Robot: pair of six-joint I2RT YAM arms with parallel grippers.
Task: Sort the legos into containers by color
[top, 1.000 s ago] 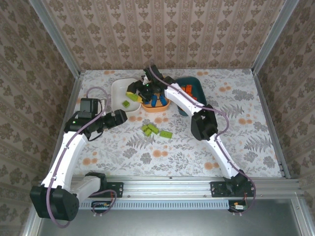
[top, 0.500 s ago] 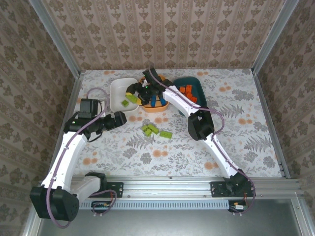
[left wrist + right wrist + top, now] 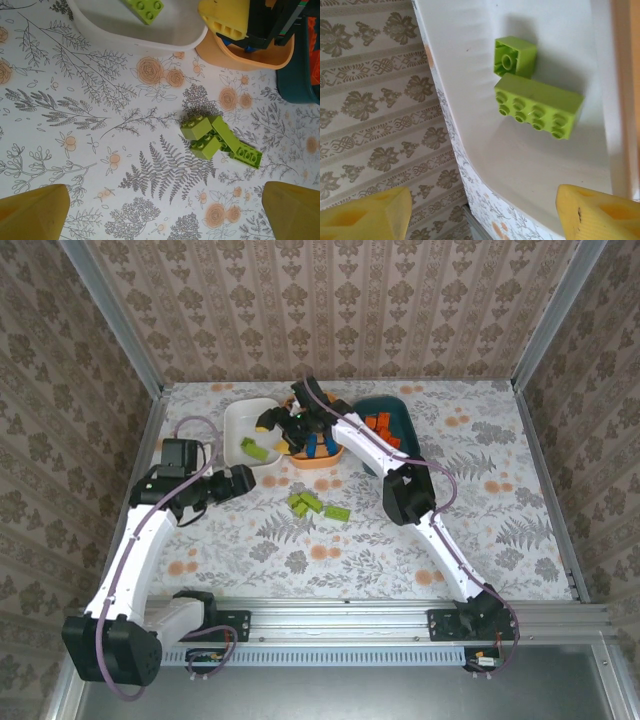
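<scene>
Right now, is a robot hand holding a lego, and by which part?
Nothing is held. The right gripper is open over the white bowl, where two lime green bricks lie loose. The left gripper is open over the table.

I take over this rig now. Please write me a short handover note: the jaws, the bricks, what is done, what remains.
Left gripper: jaws open, empty, above the table by the loose green bricks.
Right gripper: jaws open, empty, over the white bowl.
Done: two green bricks lie in the white bowl; blue bricks are in the orange bowl, orange bricks in the teal bowl.
Left to do: move the loose green bricks into the white bowl.
</scene>
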